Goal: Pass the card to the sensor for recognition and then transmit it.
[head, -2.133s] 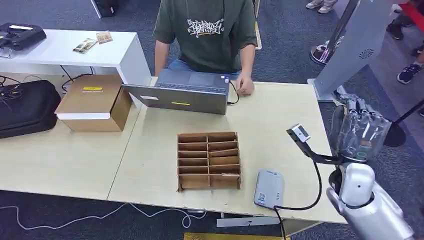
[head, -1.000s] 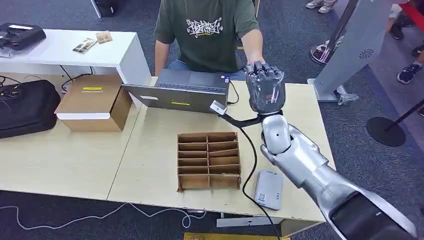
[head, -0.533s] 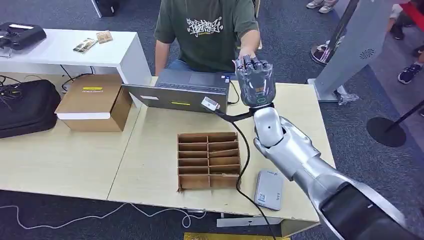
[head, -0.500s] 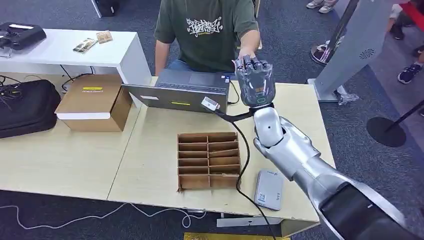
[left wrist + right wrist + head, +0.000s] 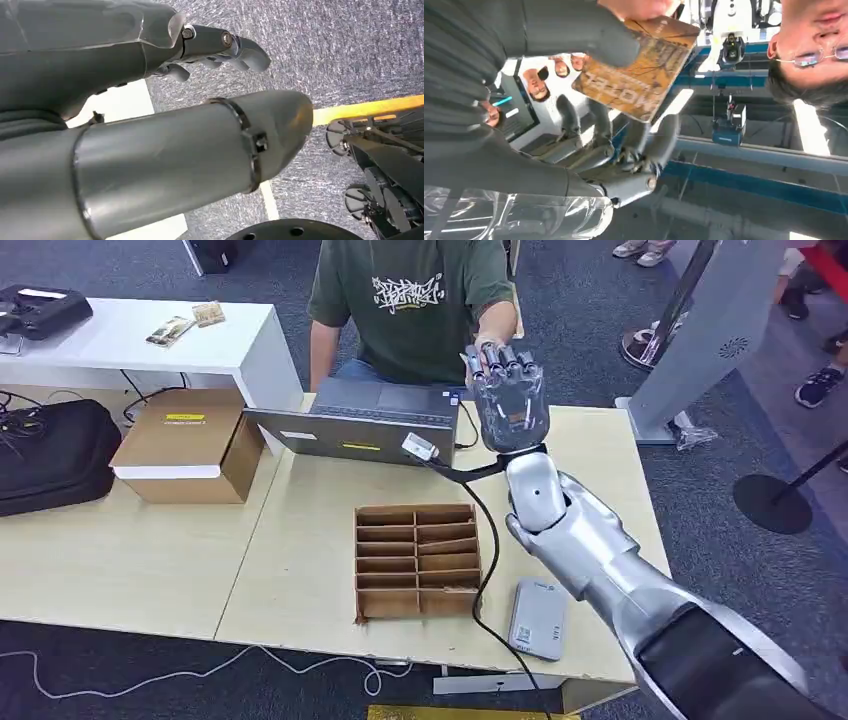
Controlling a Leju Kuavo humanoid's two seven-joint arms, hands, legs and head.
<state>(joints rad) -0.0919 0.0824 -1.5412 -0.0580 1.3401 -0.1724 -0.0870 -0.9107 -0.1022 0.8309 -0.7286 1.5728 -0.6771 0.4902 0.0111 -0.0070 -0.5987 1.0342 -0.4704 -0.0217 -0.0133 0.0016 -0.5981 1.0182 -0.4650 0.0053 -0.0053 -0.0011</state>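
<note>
Pale wooden tabletop [image 5: 330, 490] under the robot's gaze, dark carpet all round it, and a person in a green printed T-shirt [image 5: 410, 300] seated at the far side behind a grey laptop [image 5: 365, 435].

Raised over the far edge of that table, the right hand [image 5: 510, 405] stands palm toward the person, fingers up. From the right wrist view, the card [image 5: 636, 82], brown-gold with printed lettering, sits between the thick thumb [image 5: 589, 35] and the darker fingers [image 5: 599, 125], while the person's fingertips [image 5: 639, 7] pinch its far corner. The thumb overlaps the card's face, though whether the person, the robot or both bear it now cannot be told for certain.

Hanging low beside the body, the left hand [image 5: 220, 45] has its fingers loosely curled with nothing between them, carpet behind it.

Farther out, a cardboard sorting tray [image 5: 417, 560] with divided slots lies mid-table, and the grey card reader [image 5: 538, 618] sits near the front edge, well apart from the raised hand, the wrist camera's cable trailing off the table.

As a judgement: the card is up at the handover point, well away from the reader. The handing across is under way; release by the robot's hand looks to be what is left. Whether the reader has registered the card cannot be told.
</note>
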